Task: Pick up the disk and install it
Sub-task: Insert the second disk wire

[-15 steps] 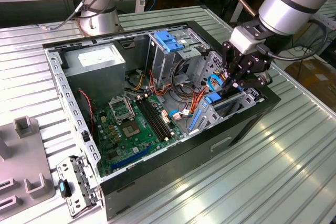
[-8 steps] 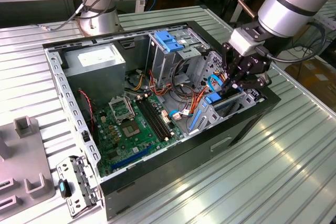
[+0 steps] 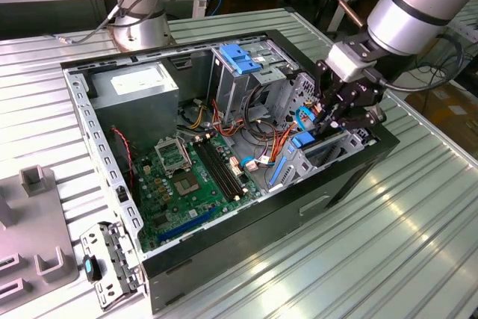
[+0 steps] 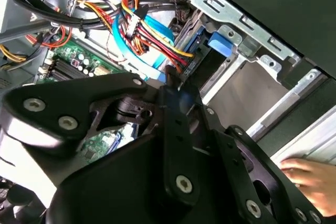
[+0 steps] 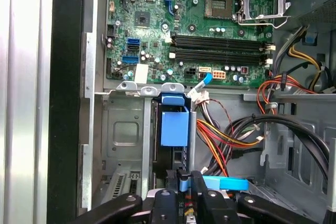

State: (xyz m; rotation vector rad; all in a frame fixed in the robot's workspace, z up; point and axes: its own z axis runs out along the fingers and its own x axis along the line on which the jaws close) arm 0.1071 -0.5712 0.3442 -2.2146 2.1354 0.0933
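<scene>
The disk (image 5: 173, 127) stands on edge in the metal drive bay (image 5: 123, 140) at the case's corner. Its bright blue side rail faces up and an end tab points toward the motherboard. In the exterior view the disk's blue rail (image 3: 302, 140) shows in the bay at the case's right end, under my gripper (image 3: 336, 121). In the first wrist view my gripper (image 5: 182, 179) is nearly shut at the end of a light-blue cable. The second wrist view shows the gripper (image 4: 170, 74) at the end of the light-blue cable, with the disk's tab (image 4: 220, 43) beyond it.
Red, yellow and black cables (image 5: 231, 135) run beside the bay. The motherboard (image 3: 187, 177), power supply (image 3: 138, 91) and a tall cage with a light-blue block (image 3: 240, 57) are inside the case. A person's hand (image 4: 310, 177) rests outside the case wall. A second arm's base (image 3: 142, 28) stands behind.
</scene>
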